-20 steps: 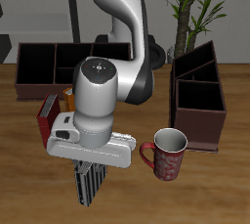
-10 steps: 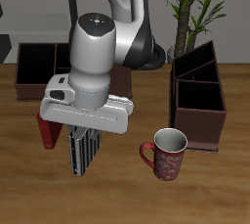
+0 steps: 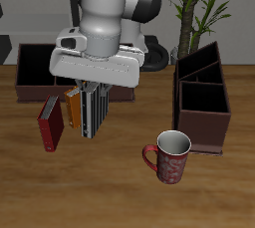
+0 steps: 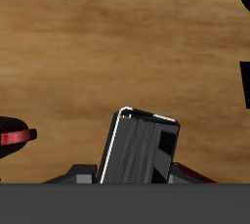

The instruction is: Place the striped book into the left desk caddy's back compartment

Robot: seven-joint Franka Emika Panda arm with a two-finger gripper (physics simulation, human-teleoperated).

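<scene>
My gripper point(image 3: 92, 95) is shut on the striped book point(image 3: 91, 113), a thin grey book with dark lengthwise stripes, and holds it upright, lifted above the table. The book fills the wrist view point(image 4: 142, 148) between my fingers. The left desk caddy point(image 3: 203, 96) is a dark maroon-brown box with black insides standing at the back left. Its back compartment point(image 3: 198, 64) is the rear one of the two small middle sections. The caddy is right behind my gripper, partly hidden by it.
A red book point(image 3: 50, 123) and an orange book point(image 3: 72, 107) stand beside the lifted book. A red mug point(image 3: 169, 156) stands near the table's front edge, between my gripper and the right caddy. The wide left caddy point(image 3: 40, 68) sits at the back. A potted plant point(image 3: 194, 8) rises behind the right caddy.
My gripper has risen and moved back from the table's front edge, carrying the striped book up with it. The red and orange books now show beside it.
</scene>
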